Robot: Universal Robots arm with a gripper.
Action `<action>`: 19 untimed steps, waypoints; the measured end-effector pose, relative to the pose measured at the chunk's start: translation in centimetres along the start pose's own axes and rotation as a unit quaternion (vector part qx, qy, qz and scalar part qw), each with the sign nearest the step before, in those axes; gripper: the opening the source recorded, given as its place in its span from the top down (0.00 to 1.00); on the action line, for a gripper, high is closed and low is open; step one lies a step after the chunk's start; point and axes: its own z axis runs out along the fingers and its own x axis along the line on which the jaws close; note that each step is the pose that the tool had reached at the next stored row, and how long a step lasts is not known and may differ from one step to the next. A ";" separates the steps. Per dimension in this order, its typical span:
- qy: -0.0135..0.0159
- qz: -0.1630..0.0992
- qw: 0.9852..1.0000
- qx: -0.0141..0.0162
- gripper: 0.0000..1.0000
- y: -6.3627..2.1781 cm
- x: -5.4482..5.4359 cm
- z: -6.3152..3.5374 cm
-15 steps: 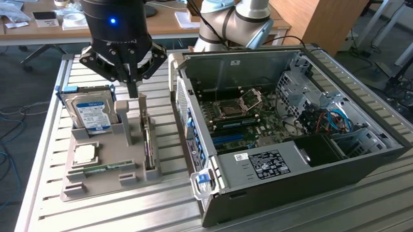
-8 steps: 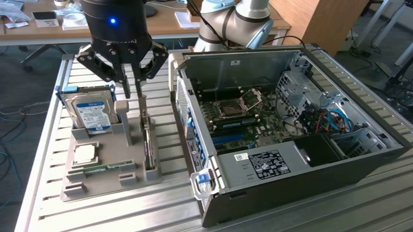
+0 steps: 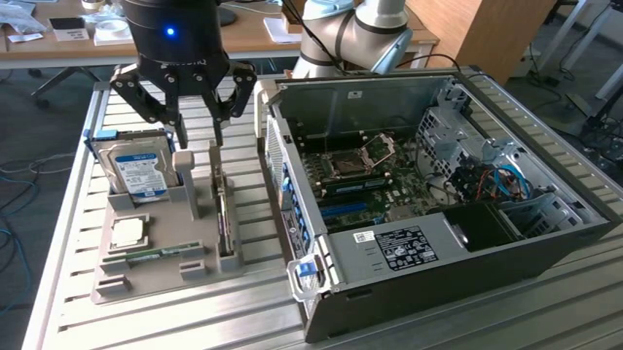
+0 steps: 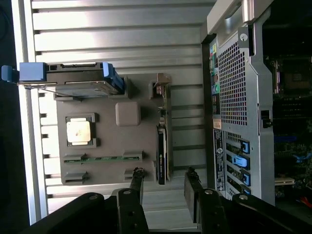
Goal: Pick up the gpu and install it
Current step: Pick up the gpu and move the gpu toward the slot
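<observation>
I see the gpu standing on edge in a slot of the tray, along the tray's side nearest the case. Its long axis runs the tray's length, parallel to the case's rear panel. The end by the hard drive carries the bracket. A raised block sits mid-tray beside that slot. Across the tray stand the hard drive, upright, then a cpu lying flat and a memory stick on edge. My gripper hangs above the gpu's middle, spread wide and empty, one finger either side of the gpu's line.
</observation>
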 end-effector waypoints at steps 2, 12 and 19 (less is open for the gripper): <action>0.000 0.000 1.000 0.000 0.53 0.00 0.0 0.03; 0.000 0.000 1.000 0.000 0.53 -0.06 0.0 1.41; 0.000 0.000 1.000 0.000 0.53 -0.07 0.0 1.50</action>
